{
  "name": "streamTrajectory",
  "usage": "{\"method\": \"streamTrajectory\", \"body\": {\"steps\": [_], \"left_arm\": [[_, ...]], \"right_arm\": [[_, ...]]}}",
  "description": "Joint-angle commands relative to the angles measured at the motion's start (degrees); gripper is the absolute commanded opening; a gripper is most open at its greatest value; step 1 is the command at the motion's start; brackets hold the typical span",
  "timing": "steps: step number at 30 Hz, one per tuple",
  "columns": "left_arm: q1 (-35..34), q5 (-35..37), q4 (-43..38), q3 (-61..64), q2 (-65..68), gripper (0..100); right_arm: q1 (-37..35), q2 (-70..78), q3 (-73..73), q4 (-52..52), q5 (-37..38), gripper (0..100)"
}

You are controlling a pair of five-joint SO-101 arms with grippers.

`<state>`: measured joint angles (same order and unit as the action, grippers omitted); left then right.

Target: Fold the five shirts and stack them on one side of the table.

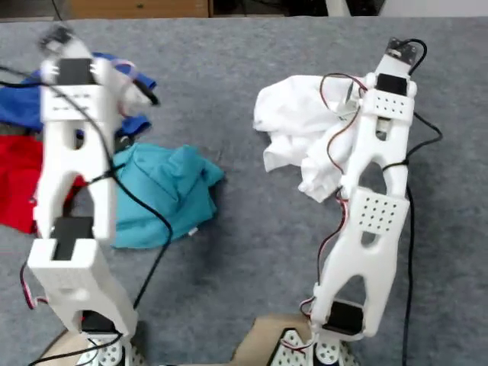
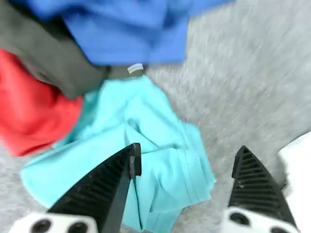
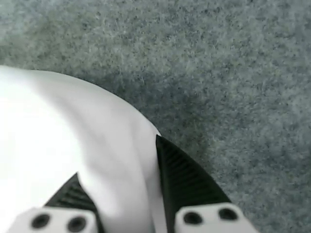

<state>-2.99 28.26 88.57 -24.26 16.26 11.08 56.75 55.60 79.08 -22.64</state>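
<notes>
A teal shirt [image 1: 171, 194] lies crumpled at left centre, with a blue shirt [image 1: 19, 103] and a red shirt [image 1: 15, 179] at the left edge. My left gripper [image 2: 187, 162] hangs open above the teal shirt [image 2: 146, 145], near the blue shirt [image 2: 126, 29], the red shirt [image 2: 34, 116] and a dark shirt [image 2: 53, 63] wedged between them. In the high view the left gripper [image 1: 137, 90] sits by the blue shirt. A white shirt [image 1: 293, 114] lies bunched at right centre. My right gripper [image 3: 116, 158] is shut on a fold of the white shirt [image 3: 58, 126].
The grey felt table [image 1: 252, 252] is bare between the two piles and toward the front. Both arm bases stand at the near edge beside a cardboard piece [image 1: 259, 343]. Cables trail along each arm. The table's far edge runs along the back.
</notes>
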Motion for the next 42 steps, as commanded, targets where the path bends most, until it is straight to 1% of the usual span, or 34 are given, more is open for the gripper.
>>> {"method": "streamTrajectory", "body": {"steps": [1, 3, 5, 8, 10, 13, 17, 18, 19, 21, 24, 28, 30, 33, 35, 39, 42], "left_arm": [[4.75, 0.62, -4.66, 5.71, 3.12, 30], [7.03, 1.49, -5.1, 7.03, 7.78, 30], [7.65, 2.73, -5.27, 6.07, 12.88, 30], [7.47, 2.99, -4.22, 1.05, 21.41, 30], [7.47, 3.08, -2.11, -3.87, 26.95, 30], [6.51, 2.9, 2.46, -13.63, 33.89, 21], [1.32, 2.9, 10.64, -29.71, 39.25, 1], [-0.53, 2.99, 12.4, -33.41, 39.6, 2], [-2.81, 2.81, 12.4, -36.04, 39.69, 3], [-8.26, 2.81, 12.4, -39.82, 38.64, 2], [-16.35, 2.81, 12.4, -42.37, 33.54, 2], [-23.65, 2.9, 12.22, -45.98, 25.36, 2], [-25.58, 3.08, 12.04, -48.53, 22.46, 2], [-27.08, 3.08, 10.02, -50.64, 22.2, 2], [-27.87, 3.08, 7.65, -49.32, 22.99, 2], [-29.27, 3.08, -0.35, -44.48, 28.26, 2], [-29.45, 3.08, -2.81, -44.13, 31.69, 2]], "right_arm": [[-0.48, -0.48, 2.59, -0.53, -0.18, 5.8], [-0.48, -0.48, 2.51, -0.53, -0.18, 5.8], [-0.48, -0.48, 2.59, -0.53, -0.18, 5.8], [-0.48, -0.48, 2.59, -0.53, -0.18, 5.8], [-0.48, -0.48, 2.68, -0.53, -0.18, 5.8], [-0.48, -0.48, 2.77, -0.53, -0.18, 5.8], [-0.48, -0.48, 2.77, -0.7, -0.18, 5.8], [-0.48, -0.48, 2.77, -0.7, -0.18, 5.8], [-0.48, -0.48, 2.77, -0.7, -0.18, 5.8], [-0.48, -0.48, 2.77, -0.7, -0.18, 5.8], [-0.48, -0.48, 2.77, -0.79, -0.18, 5.8], [-0.75, -0.48, 2.68, -0.88, -0.18, 5.8], [-0.84, -0.48, 2.59, -0.88, -0.18, 5.8], [-0.92, -0.48, 2.59, -0.88, -0.18, 5.8], [-0.92, -0.48, 2.59, -0.88, -0.18, 5.8], [-0.92, -0.48, 2.51, -0.88, -0.18, 5.8], [-0.92, -0.48, 2.51, -0.88, -0.18, 5.8]]}}
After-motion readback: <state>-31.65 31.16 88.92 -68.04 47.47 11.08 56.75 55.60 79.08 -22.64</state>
